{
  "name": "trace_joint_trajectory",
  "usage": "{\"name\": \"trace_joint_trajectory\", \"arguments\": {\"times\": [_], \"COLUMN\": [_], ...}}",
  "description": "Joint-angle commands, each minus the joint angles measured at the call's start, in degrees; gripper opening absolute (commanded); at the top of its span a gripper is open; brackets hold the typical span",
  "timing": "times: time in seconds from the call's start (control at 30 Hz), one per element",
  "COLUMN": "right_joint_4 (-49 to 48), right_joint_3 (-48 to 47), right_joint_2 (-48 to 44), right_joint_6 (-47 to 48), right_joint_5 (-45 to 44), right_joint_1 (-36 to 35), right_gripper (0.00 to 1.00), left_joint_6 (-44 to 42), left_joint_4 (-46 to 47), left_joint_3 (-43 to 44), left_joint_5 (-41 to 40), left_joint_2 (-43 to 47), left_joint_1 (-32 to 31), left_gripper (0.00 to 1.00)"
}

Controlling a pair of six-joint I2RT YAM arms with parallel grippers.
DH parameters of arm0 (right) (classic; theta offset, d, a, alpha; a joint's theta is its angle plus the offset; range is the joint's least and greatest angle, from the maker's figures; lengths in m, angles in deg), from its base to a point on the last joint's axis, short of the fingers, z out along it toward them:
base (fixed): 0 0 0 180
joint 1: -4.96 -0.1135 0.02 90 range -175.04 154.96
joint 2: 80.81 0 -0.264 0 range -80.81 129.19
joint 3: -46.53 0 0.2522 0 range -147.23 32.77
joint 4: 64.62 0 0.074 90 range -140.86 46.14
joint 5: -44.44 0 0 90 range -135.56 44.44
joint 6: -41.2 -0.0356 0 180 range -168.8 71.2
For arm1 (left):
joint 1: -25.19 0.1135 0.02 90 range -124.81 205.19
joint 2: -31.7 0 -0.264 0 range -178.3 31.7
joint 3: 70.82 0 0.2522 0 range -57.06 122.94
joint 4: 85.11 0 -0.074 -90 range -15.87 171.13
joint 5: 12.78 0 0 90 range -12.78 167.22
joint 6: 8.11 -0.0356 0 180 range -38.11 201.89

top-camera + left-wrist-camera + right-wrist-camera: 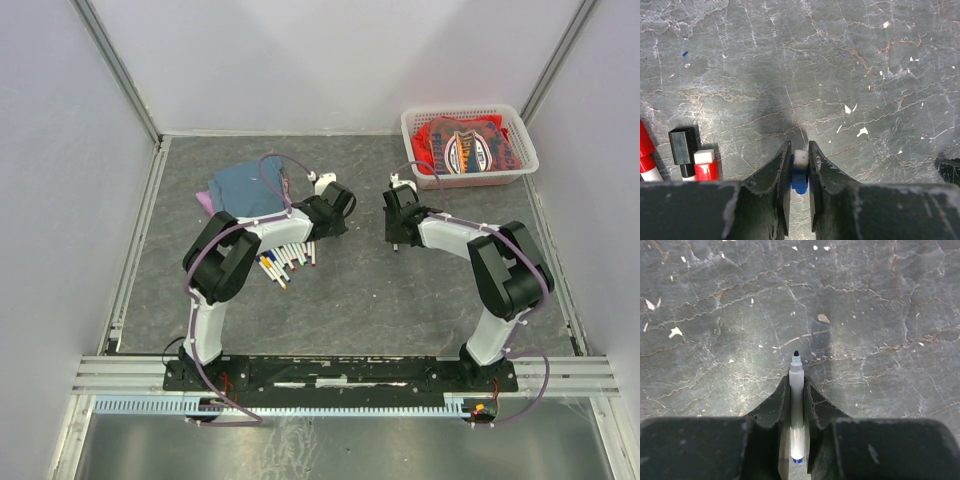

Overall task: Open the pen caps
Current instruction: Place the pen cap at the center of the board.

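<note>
The left jaws are nearly closed and clamp a blue pen cap [799, 181]; both fingers [779, 172] press against its sides. A white end [800, 158] pokes out of the cap just ahead of the fingertips, above the grey marbled bench [850, 55]. To the left of these jaws, near the fingers but apart from them, lie a black pen cap [682, 144] and, touching it on its right, a red pen cap [705, 166]. Another red piece [644, 150] lies at the far left edge of the view, too cropped to name

The right jaws are narrowed onto a bare pen barrel [797, 405] that carries no cap. It lies lengthwise between the fingers [816, 407], which sit against it on both sides. Its dark tip [796, 354] reaches a little past the fingertips toward the bench, and a blue band [797, 459] shows at the barrel's rear end, deep between the jaws

From above, the two jaws face each other with a gap of bench between them. A row of pens [285, 258] lies beside the left jaws, toward the arm bases, and a blue cloth [248, 185] lies on their outer side. A white basket [470, 172] holding a red cloth [465, 145] stands beyond the right jaws, well apart
</note>
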Motion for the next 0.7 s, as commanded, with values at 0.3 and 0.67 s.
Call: {"name": "trace_joint_trajectory", "arguments": {"times": [0.3, 0.67], "right_joint_4": [-1.55, -0.73], "right_joint_3": [-2.03, -2.08], "right_joint_2": [1.85, -0.33], "right_joint_6": [-0.51, -0.24], "right_joint_5": [2.79, 2.03], "right_joint_1": [0.07, -0.04], "right_gripper": [0.28, 0.36], "left_joint_6": [-1.95, -1.38], "left_joint_4": [-1.44, -1.35], "left_joint_3": [-0.68, -1.49], "left_joint_5": [-1.61, -2.71], "left_joint_2": [-0.13, 3.59], "left_joint_1": [-0.02, -0.03], "left_gripper": [0.46, 0.53]}}
